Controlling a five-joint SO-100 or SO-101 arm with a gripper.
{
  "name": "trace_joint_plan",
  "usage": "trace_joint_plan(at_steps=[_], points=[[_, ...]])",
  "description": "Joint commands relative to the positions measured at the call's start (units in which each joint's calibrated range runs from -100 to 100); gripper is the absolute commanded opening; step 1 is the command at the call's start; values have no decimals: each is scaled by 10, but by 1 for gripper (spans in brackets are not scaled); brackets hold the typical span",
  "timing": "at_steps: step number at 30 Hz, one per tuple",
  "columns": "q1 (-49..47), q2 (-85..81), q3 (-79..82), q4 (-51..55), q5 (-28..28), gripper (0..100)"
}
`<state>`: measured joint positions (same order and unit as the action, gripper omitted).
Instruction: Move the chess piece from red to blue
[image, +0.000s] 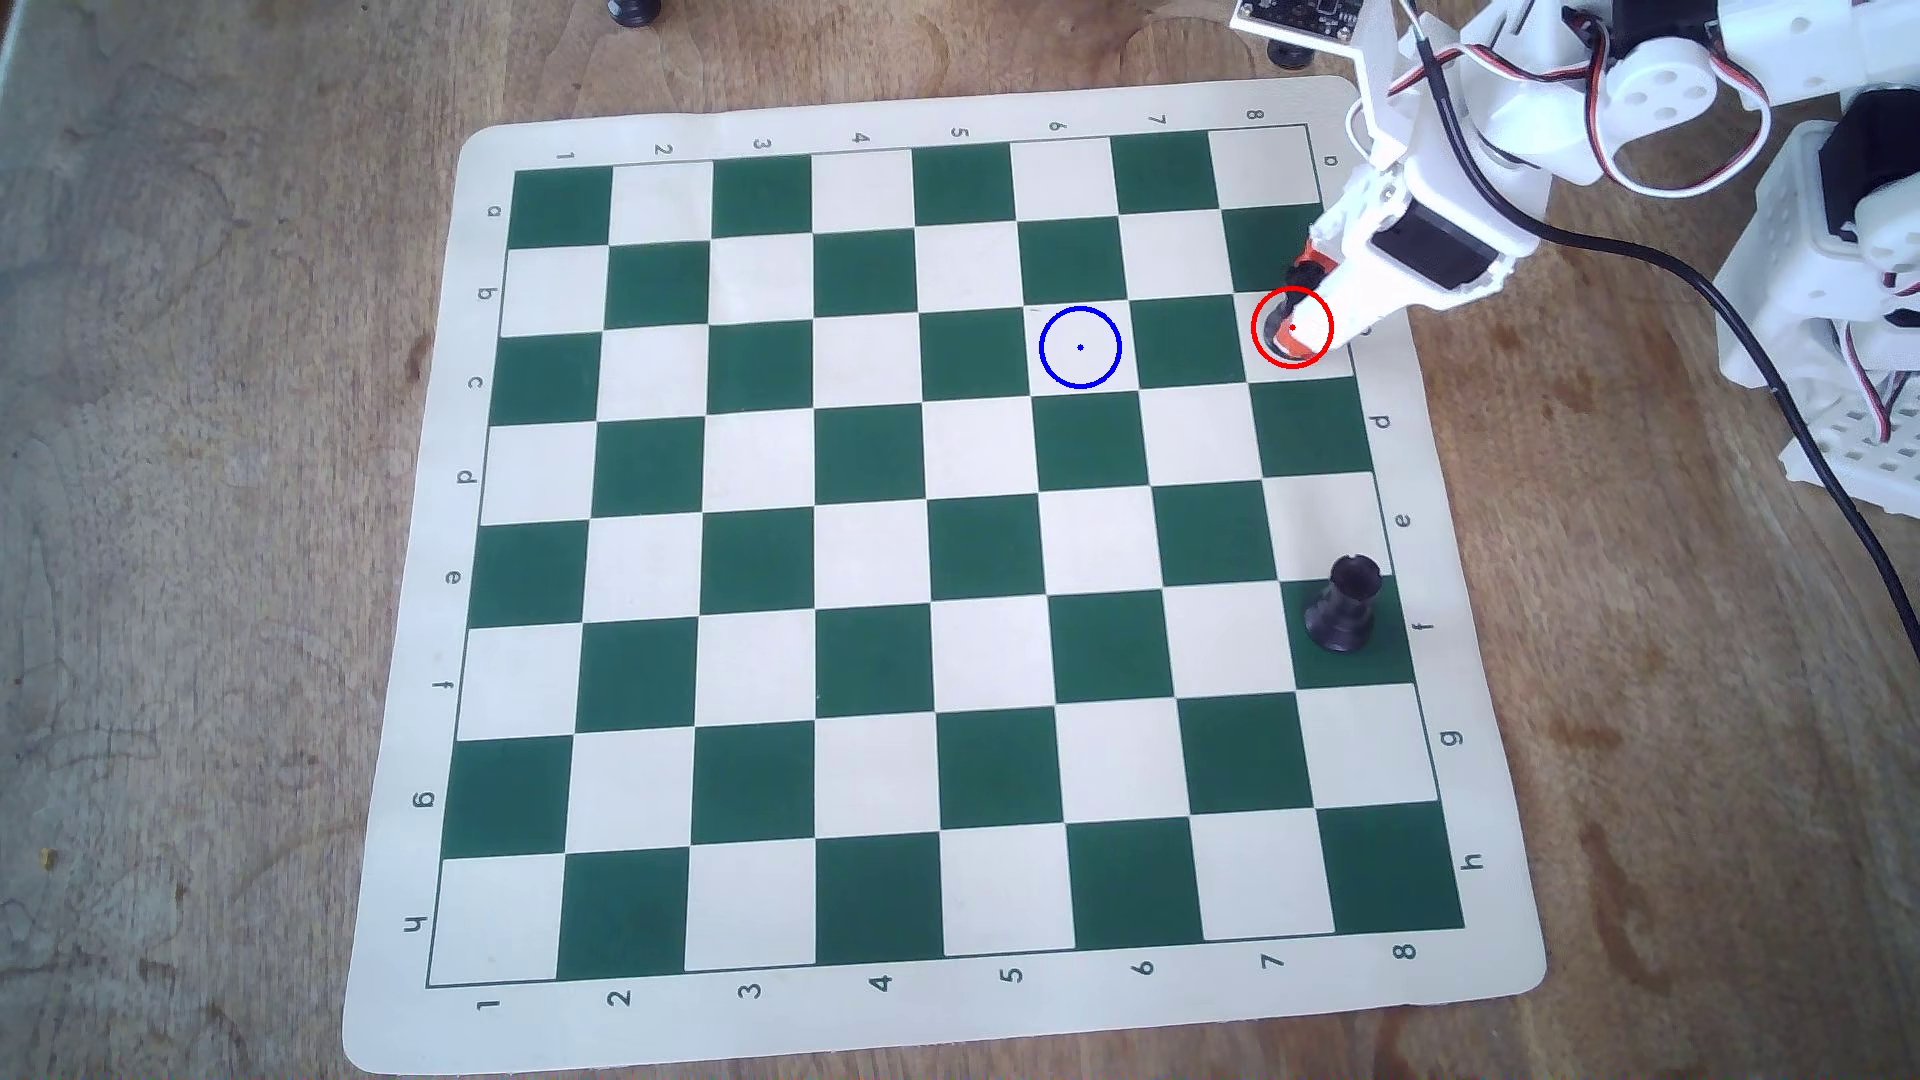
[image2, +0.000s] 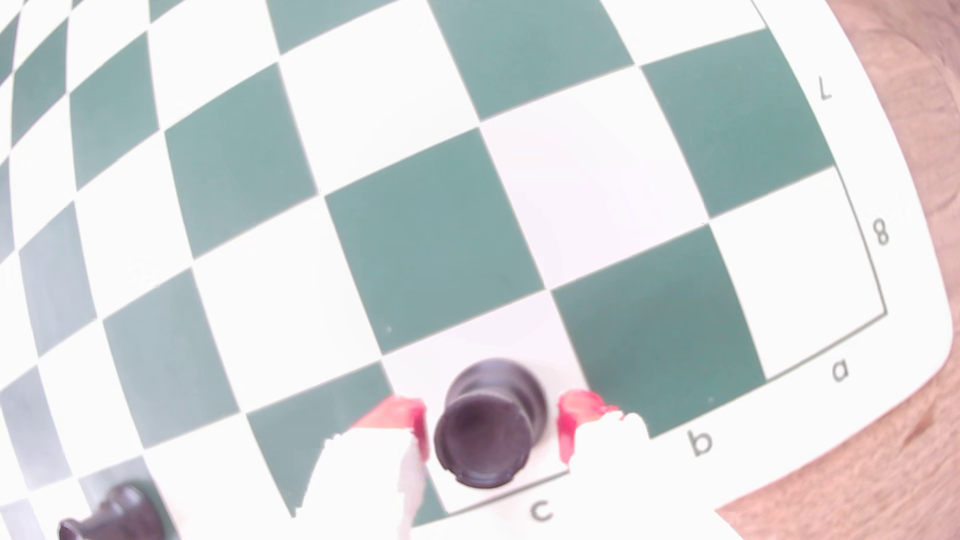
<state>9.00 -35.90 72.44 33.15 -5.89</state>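
Rook (image2: 485, 423) upright on the pale square at the board's (image: 416, 582) right edge, inside the red ring (image: 1256, 343), straddled by the pincer (image2: 492, 428): red fingertips (image2: 402, 415) just beside its waist on either side with slivers of gap, so open, not yet gripping. Blue ring (image: 1042, 358) two squares left in the overhead view, bare. Second rook (image: 1345, 602) nearer on the same edge, well apart. No containers.

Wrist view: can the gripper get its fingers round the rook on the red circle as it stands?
Probably yes. The gripper is open with a red fingertip on either side of the chess piece, small gaps showing, and nothing else beside it on that white square.
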Motion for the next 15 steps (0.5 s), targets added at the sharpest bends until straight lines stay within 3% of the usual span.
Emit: trace_joint_plan(at_steps=[1,15], points=[[4,-21,-6,-10,2,10],[5,-58,-23,24,4,2]])
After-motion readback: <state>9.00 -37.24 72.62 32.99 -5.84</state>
